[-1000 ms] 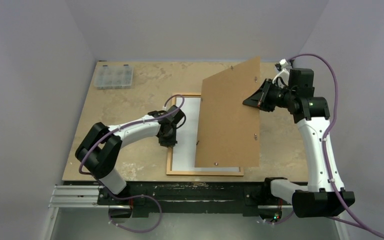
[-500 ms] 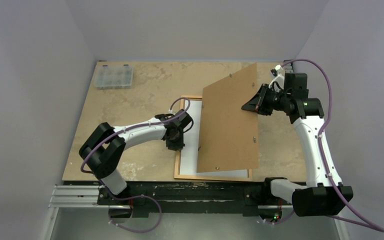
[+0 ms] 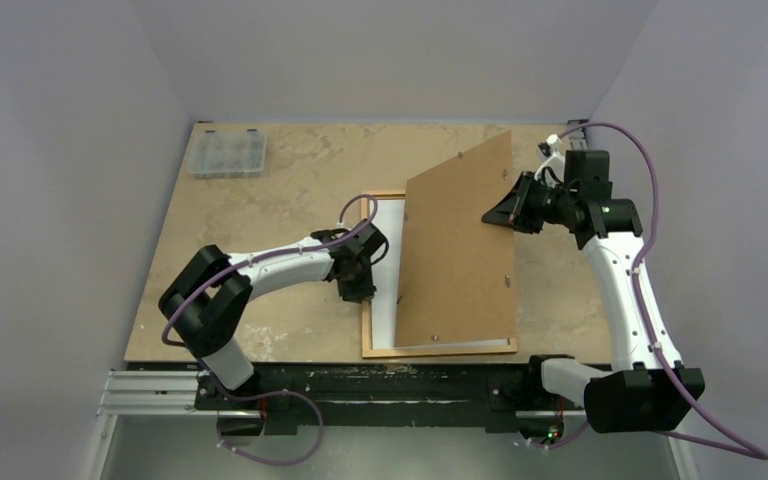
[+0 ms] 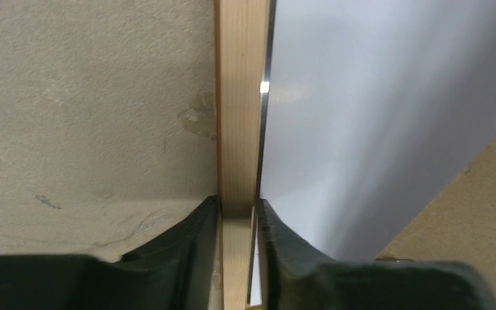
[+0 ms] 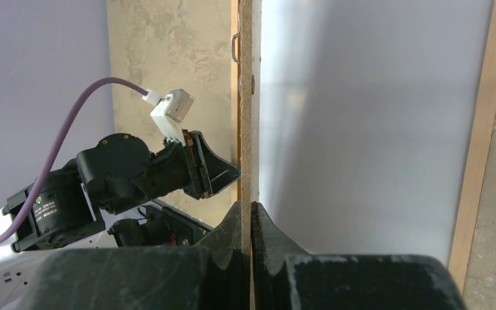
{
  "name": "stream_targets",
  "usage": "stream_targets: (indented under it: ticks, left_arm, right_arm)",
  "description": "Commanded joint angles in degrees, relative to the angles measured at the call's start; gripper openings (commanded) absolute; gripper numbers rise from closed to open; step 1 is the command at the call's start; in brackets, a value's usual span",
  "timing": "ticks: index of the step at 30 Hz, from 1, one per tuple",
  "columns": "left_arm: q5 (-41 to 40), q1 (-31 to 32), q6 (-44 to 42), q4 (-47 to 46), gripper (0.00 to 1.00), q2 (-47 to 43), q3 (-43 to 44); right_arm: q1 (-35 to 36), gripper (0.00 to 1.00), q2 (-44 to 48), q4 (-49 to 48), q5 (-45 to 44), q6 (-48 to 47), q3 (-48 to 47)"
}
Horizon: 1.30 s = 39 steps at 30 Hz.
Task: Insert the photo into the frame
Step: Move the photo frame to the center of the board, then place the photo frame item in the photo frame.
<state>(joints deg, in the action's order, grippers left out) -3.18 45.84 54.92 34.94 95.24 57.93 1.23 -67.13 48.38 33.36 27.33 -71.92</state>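
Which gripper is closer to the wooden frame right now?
Left. The left gripper is clamped on the frame at its left rail; the right gripper holds the tilted backing panel by its right edge, above the frame.

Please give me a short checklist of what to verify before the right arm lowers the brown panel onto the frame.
1. Left gripper clamps the frame on its left rail: ok.
2. Right gripper is shut on the edge of the backing panel: ok.
3. Photo lies inside the frame, white back up: ok.
4. Backing panel lies flat in the frame: not ok, its right side is raised and it stands tilted.
5. Panel's low edge sits inside the frame's rails: not ok, it is not fully inside them yet.
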Motion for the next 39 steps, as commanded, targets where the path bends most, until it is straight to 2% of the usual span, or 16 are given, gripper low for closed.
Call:
stream_targets:
  ticks: [1, 5, 7, 11, 17, 29, 34, 39]
  left_arm:
    - [2.5, 0.3, 0.8, -4.6, 0.33, -2.9, -0.6]
    - [2.9, 0.3, 0.1, -4.0, 0.56, -6.5, -0.4]
    - [2.5, 0.2, -0.1, -3.0, 0.64, -8.5, -0.1]
    - [2.1, -0.3, -1.2, -1.3, 0.66, -11.9, 0.2]
    - [2.1, -2.9, -1.8, -0.6, 0.59, -13.5, -1.2]
    - [0.5, -2.4, -6.6, -2.4, 0.37, -2.3, -1.6]
    - [0.4, -1.8, -9.6, -2.9, 0.33, 0.5, -1.1]
    - [-0.9, -1.7, -11.3, -2.2, 0.16, 0.7, -1.5]
  right_arm:
    - [0.2, 0.0, 0.6, -3.8, 1.5, -0.3, -0.8]
    - [0.1, 0.0, 0.5, -3.7, 2.0, -0.7, -1.2]
    - [0.0, 0.0, 0.6, -3.8, 2.3, -0.8, -1.2]
    - [0.0, 0.0, 0.7, -4.2, 3.4, -1.3, -1.3]
    - [0.0, 0.0, 0.4, -4.7, 4.8, -1.4, -1.3]
    - [-0.2, 0.0, -0.1, -5.1, 5.6, -1.1, -0.9]
    - [-0.3, 0.0, -0.5, -5.1, 5.8, -1.1, -0.9]
    - [-0.3, 0.0, -0.5, -5.5, 5.8, -1.0, -0.8]
